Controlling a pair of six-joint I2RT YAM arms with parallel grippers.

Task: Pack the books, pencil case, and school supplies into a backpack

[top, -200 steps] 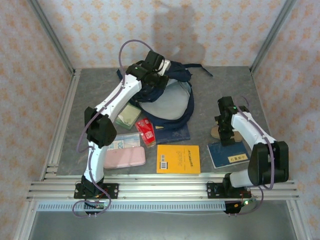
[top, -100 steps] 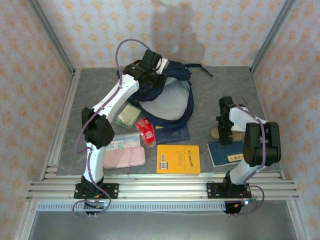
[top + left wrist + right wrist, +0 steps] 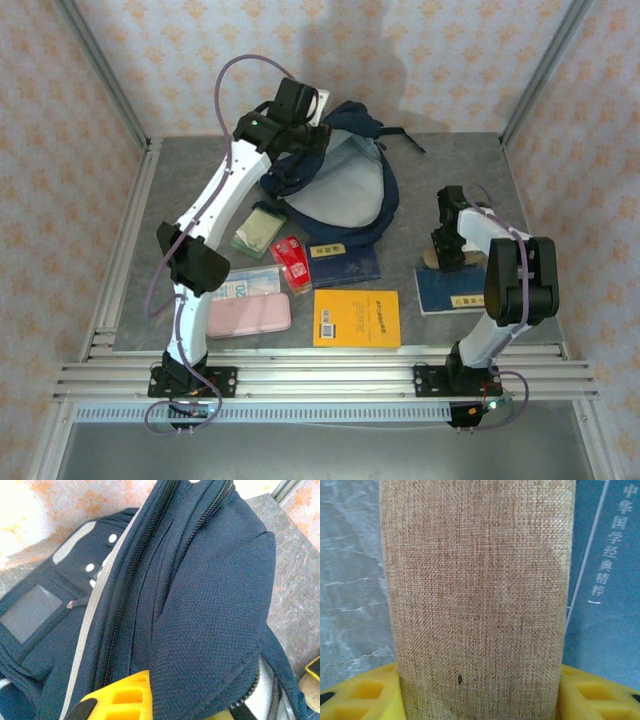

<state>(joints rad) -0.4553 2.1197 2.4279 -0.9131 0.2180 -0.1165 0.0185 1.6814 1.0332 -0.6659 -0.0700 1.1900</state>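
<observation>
Beside book (image 3: 455, 292) | tan piece (image 3: 475, 595) inside right end effector (image 3: 447, 252), grip unclear | left end effector (image 3: 303, 148) clamps backpack (image 3: 345, 190)

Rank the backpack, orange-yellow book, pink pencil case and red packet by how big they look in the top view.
1. backpack, by far the largest
2. orange-yellow book
3. pink pencil case, about as long as the book but narrower
4. red packet

Grey marbled table (image 3: 470, 165), enclosed by walls (image 3: 420, 60) papered in an orange floral pattern; aluminium rails (image 3: 320, 378) run along its near edge.
</observation>
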